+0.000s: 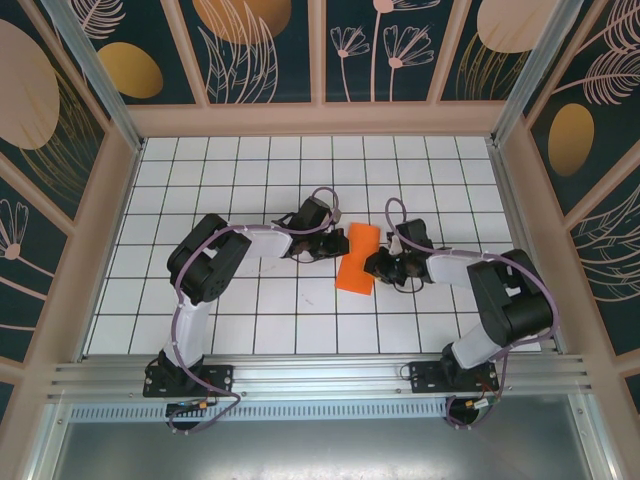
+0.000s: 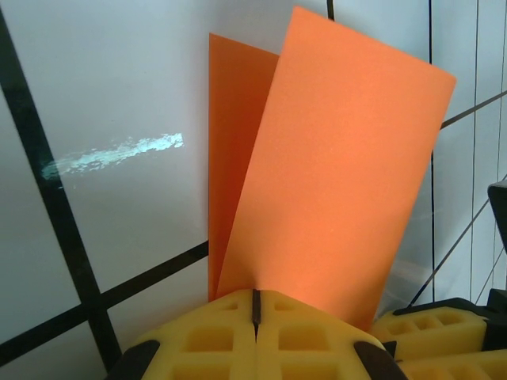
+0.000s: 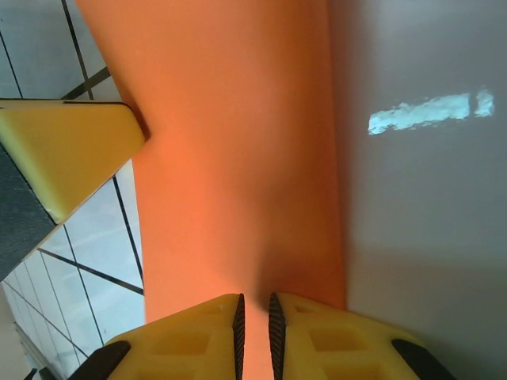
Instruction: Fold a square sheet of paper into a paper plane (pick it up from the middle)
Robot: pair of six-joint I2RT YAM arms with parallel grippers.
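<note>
left hand [image 2: 255,299] clamped and right hand [image 3: 253,305] part open on opposite sides of the doubled-over square sheet of paper [image 1: 357,258], probably pinning the layers together to set the crease

A white tabletop [image 1: 250,330] with black grid lines lies under the left pincer [image 1: 333,244]; dark teal wall panels [image 1: 265,50] printed with golden leaves stand beyond it, a silver metal rail [image 1: 320,375] behind

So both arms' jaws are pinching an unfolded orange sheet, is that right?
No, the sheet is folded, not unfolded: the left wrist view shows two layers splaying apart from the left jaws. Only the left arm's jaws pinch it.
</note>
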